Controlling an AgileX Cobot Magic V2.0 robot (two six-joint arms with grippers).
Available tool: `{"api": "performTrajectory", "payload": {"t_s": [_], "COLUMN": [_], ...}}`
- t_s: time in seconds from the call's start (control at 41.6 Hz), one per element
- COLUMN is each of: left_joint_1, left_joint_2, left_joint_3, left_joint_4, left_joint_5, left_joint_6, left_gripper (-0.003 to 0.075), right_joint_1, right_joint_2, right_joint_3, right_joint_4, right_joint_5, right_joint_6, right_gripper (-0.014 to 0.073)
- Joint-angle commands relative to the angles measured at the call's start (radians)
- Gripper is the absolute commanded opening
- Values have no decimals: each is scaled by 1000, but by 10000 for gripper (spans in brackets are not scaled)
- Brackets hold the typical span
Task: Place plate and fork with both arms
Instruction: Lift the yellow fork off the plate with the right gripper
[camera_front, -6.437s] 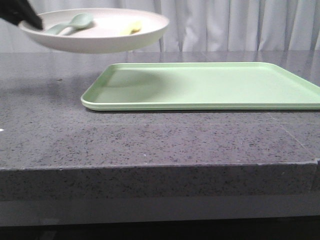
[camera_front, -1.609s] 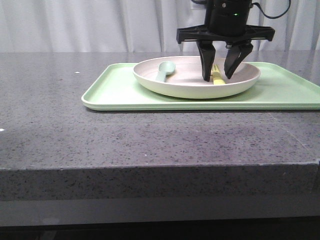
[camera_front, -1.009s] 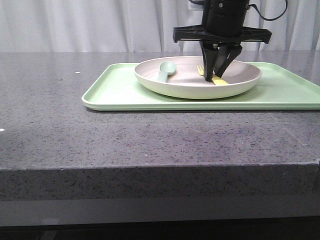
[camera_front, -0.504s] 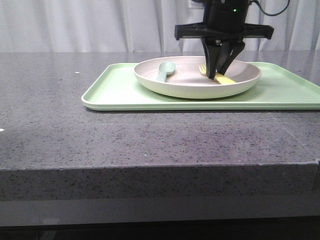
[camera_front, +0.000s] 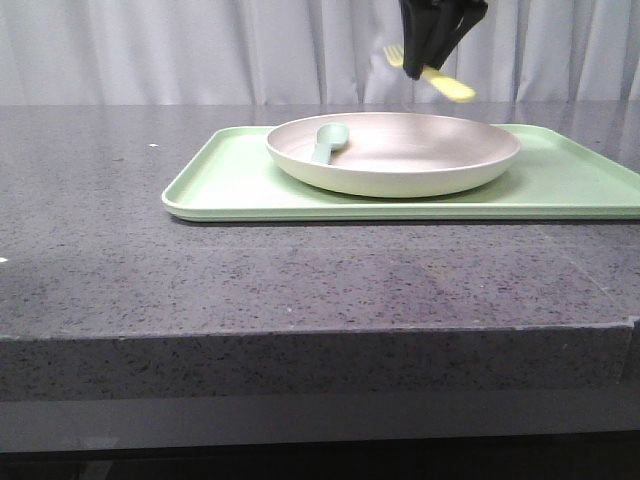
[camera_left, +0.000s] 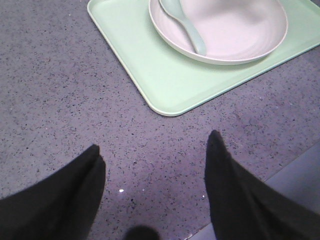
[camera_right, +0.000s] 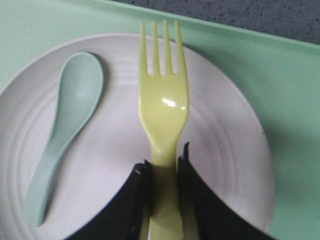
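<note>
Lifted clear of the plate (camera_front: 393, 152), the fork (camera_front: 432, 74) hangs pinched in my right gripper (camera_front: 433, 42); my left gripper (camera_left: 155, 165) hovers spread, near-left of the tray (camera_front: 230, 180).

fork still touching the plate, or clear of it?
Apart. Front view: the fork hangs in the right gripper, with curtain showing between it and the plate rim below.

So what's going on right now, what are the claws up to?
Right claw shut on fork, held above plate. Left claw open, empty, over counter. Spoon in plate, plate on green tray. Nothing in the way.
</note>
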Motion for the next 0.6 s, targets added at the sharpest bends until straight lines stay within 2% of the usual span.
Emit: {"api": "performTrajectory", "payload": {"t_s": [0.0, 0.576], "left_joint_1": [1, 1], "left_joint_2": [-4, -4], "left_joint_3": [-27, -27], "left_joint_4": [-39, -39], "left_joint_5": [-56, -56], "left_joint_6": [-2, -2], "left_gripper": [432, 432], "right_joint_1": [-41, -277], "right_joint_2": [-93, -135], "right_joint_3": [-30, 240], "right_joint_4": [35, 54], "right_joint_5": [87, 77], "right_joint_6": [-40, -110], "right_gripper": [129, 129]}}
